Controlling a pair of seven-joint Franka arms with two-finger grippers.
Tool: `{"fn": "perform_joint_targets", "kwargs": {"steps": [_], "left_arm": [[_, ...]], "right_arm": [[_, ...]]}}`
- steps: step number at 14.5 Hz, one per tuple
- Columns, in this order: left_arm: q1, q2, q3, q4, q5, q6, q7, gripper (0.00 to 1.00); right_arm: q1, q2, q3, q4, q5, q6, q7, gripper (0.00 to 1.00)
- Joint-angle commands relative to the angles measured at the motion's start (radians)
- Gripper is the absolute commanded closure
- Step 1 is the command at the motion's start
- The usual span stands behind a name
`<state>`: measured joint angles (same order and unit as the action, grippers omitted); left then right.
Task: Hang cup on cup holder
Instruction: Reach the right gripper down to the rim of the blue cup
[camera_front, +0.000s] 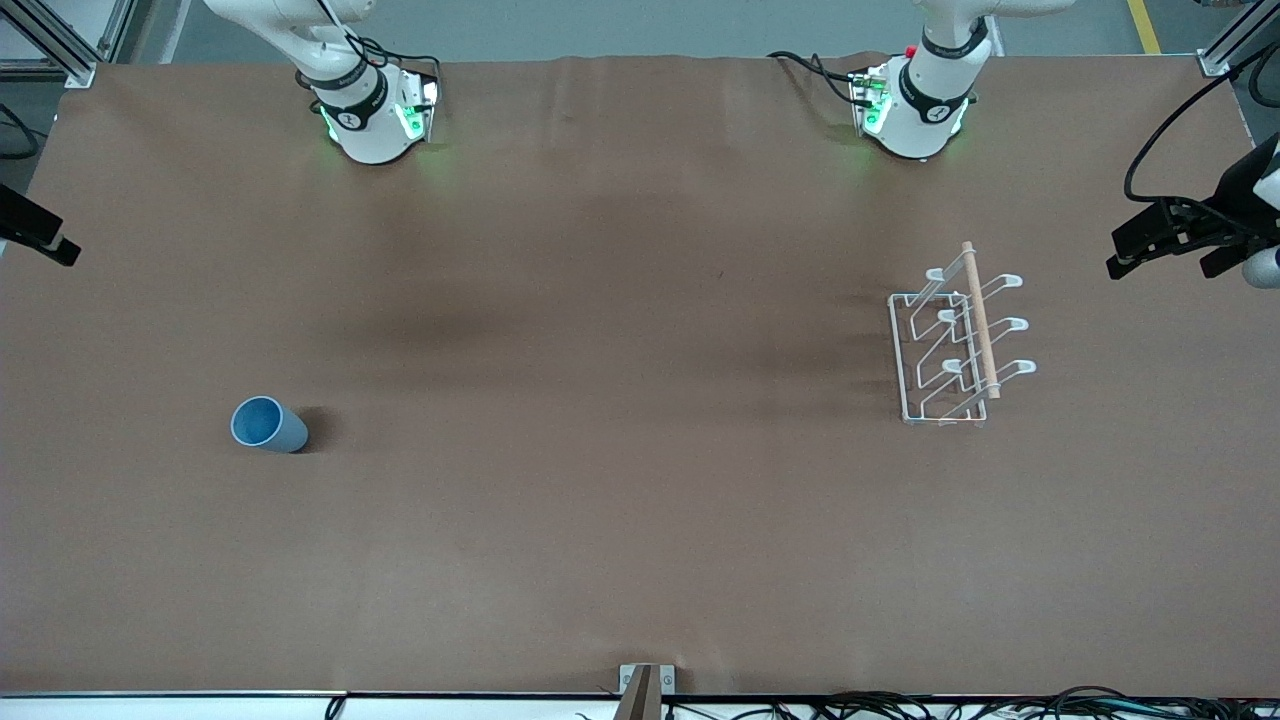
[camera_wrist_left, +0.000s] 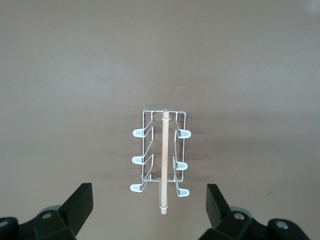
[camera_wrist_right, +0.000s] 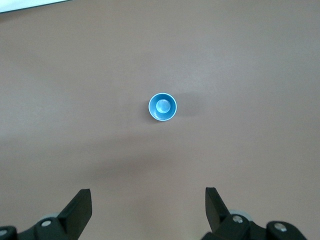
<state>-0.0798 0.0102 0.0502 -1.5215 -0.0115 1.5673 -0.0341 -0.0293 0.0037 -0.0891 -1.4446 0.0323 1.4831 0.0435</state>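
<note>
Well apart, cup (camera_wrist_right: 162, 107), spread right gripper (camera_wrist_right: 148, 210)

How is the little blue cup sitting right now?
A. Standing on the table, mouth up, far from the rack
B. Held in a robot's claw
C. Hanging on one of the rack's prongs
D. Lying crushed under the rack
A: the cup stands alone on the table toward the right arm's end, mouth up, while the cup holder sits toward the left arm's end with every prong bare; the right wrist view looks straight down into the cup.
</note>
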Motion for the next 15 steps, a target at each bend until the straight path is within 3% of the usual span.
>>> {"fn": "perform_joint_targets", "kwargs": {"steps": [1, 11, 15], "left_arm": [[-0.001, 0.008, -0.004, 0.021, 0.021, -0.003, 0.011, 0.0], [-0.005, 0.01, -0.032, 0.023, 0.019, -0.006, -0.012, 0.0], [0.0, 0.005, -0.032, 0.021, 0.019, -0.007, -0.009, 0.0]], "right_arm": [[0.003, -0.011, -0.001, -0.005, -0.006, -0.001, -0.01, 0.0], [-0.004, 0.001, -0.003, -0.019, -0.006, -0.001, -0.016, 0.0], [-0.023, 0.094, -0.009, -0.059, -0.011, 0.028, -0.212, 0.0]]}}
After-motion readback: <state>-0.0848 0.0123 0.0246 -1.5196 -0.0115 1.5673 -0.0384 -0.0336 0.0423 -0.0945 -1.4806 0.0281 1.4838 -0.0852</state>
